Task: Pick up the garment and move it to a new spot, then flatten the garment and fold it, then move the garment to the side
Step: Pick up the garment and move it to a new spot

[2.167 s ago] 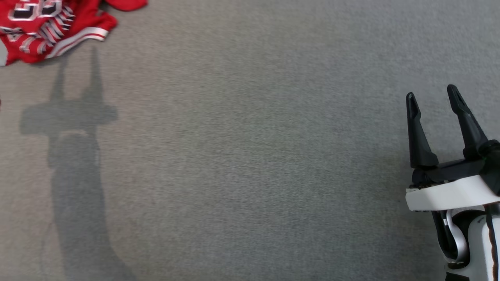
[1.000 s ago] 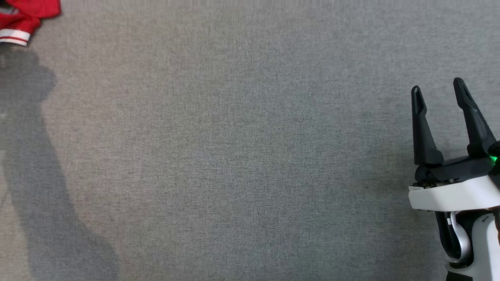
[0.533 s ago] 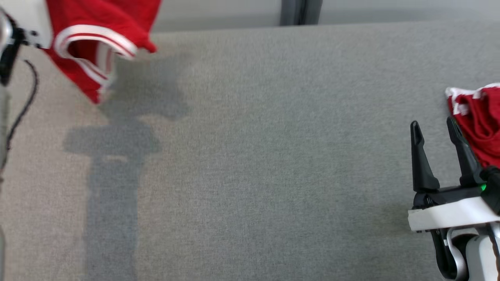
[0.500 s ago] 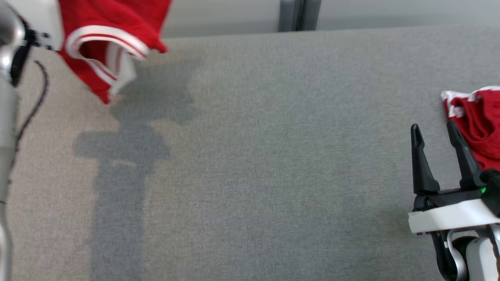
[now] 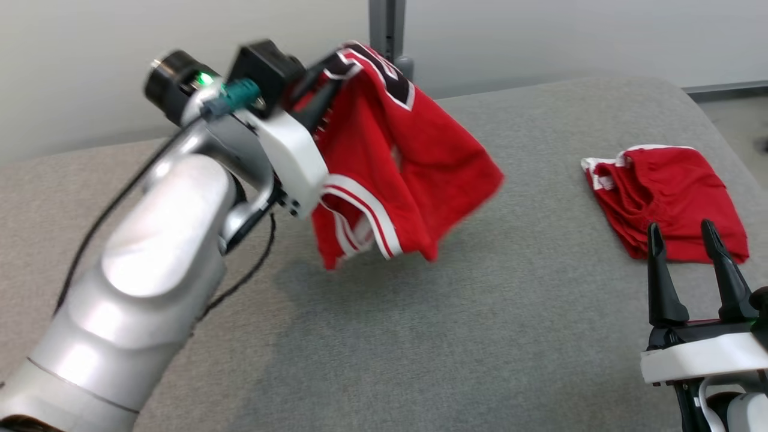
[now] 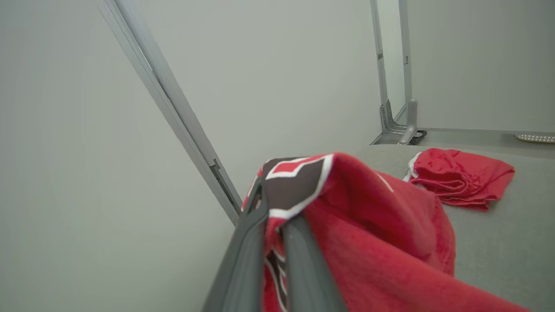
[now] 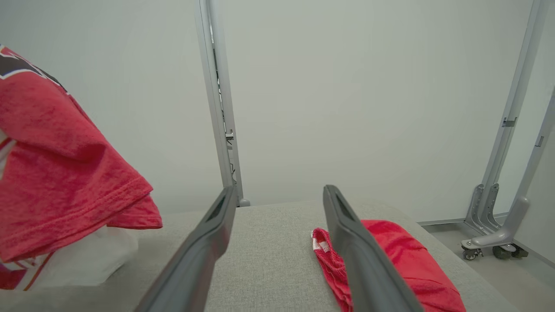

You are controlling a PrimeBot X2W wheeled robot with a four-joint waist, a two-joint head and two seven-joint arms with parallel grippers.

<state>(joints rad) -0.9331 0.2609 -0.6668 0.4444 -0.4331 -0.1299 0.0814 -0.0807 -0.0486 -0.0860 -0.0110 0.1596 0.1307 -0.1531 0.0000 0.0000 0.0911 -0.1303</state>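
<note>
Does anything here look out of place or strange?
Nothing looks damaged. The red garment hangs bunched from the shut left pincer, above the grey surface; a second red garment lies folded near the open right pincer.

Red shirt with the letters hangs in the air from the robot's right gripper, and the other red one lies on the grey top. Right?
Not quite: the red shirt hangs from the left gripper, as the head view shows. The right gripper is open and empty. The other red one does lie on the grey top.

pad (image 5: 420, 336): grey fabric | wall (image 5: 540, 30): pale, behind pad | post (image 5: 387, 27): grey, behind pad | castered frame (image 7: 490, 234): on floor (image 7: 511, 281) right of pad
</note>
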